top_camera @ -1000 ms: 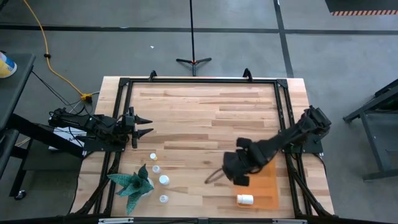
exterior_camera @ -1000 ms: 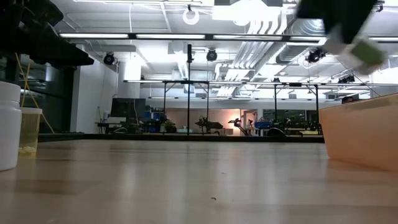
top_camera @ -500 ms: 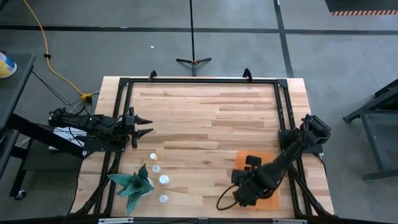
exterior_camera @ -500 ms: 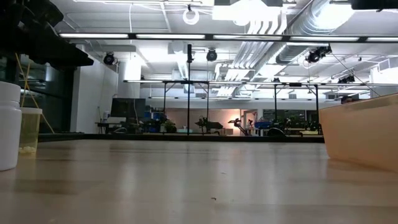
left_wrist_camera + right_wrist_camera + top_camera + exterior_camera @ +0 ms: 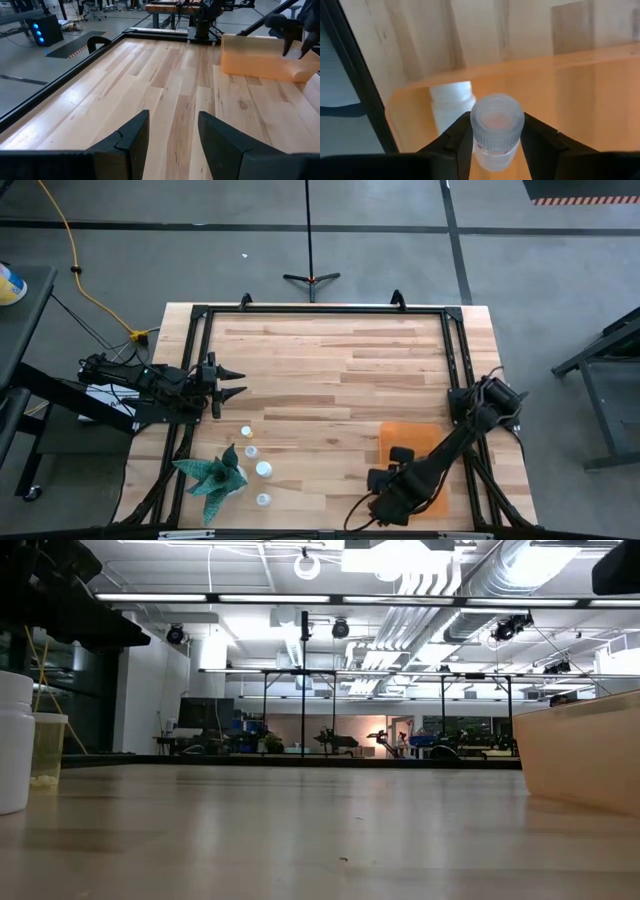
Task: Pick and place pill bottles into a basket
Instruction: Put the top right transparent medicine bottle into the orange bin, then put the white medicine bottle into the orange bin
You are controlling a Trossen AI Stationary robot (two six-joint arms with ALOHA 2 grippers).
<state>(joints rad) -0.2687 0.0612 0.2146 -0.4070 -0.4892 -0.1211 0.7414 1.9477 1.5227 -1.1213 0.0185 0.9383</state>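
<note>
On the wooden desk [image 5: 330,370], lower right of the frame, the right claw [image 5: 496,142] clamps a pill bottle [image 5: 495,131], cap toward the camera, above the basket [image 5: 560,100]; the left claw [image 5: 172,135] waits apart at frame left.

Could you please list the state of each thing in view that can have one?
Right hand: shut on a pill bottle above the basket.
Second bottle: lying in the basket.
Basket: on the table, holding that bottle.
Four loose bottles: upright on the table, not yet moved.
Left hand: open, empty, waiting at the table's left edge.
</note>
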